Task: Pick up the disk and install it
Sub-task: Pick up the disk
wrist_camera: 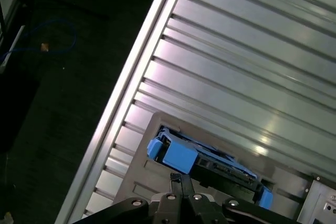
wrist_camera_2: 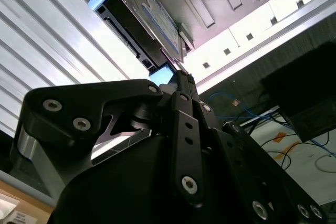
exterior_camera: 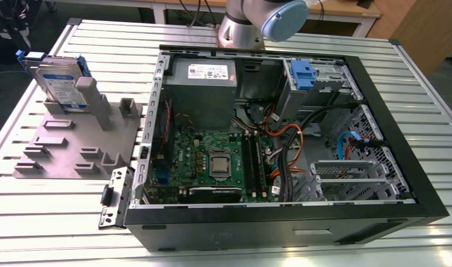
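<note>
Disk point(exterior_camera: 60, 83) stands on edge in grey holder point(exterior_camera: 70, 150) on counter point(exterior_camera: 63, 222), at the exterior view's left of the PC case point(exterior_camera: 403, 183); hand point(wrist_camera: 177, 178) near it looks closed & empty, so approaching unopened could jab the bracket & tip it.

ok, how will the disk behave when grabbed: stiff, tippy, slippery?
Probably rigid: the disk is a metal-cased slab in a blue bracket. It stands on edge in the grey fixture, so a sideways nudge may tip it. Its smooth faces likely grip poorly.
</note>
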You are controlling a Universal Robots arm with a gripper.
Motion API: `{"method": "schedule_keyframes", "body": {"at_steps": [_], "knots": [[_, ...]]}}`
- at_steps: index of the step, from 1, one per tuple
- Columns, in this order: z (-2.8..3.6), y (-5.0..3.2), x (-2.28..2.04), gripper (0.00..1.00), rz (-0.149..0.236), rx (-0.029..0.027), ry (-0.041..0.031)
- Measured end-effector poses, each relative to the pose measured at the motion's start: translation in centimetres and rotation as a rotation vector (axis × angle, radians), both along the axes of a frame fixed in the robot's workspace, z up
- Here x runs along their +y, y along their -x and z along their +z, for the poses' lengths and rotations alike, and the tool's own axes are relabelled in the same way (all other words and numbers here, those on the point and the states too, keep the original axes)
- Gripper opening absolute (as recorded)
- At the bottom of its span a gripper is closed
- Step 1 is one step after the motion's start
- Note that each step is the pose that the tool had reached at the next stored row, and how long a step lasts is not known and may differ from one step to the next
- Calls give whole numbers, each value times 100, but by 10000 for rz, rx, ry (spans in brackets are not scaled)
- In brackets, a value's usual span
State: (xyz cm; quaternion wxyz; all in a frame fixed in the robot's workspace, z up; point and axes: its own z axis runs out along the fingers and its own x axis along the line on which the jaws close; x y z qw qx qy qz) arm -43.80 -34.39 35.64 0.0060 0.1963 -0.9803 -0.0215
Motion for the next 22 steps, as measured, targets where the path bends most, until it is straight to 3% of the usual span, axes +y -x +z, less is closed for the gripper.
{"method": "schedule_keyframes", "body": {"at_steps": [14,22], "knots": [[0,0,0,11,869,0,0],[0,0,0,11,912,0,0]]}}
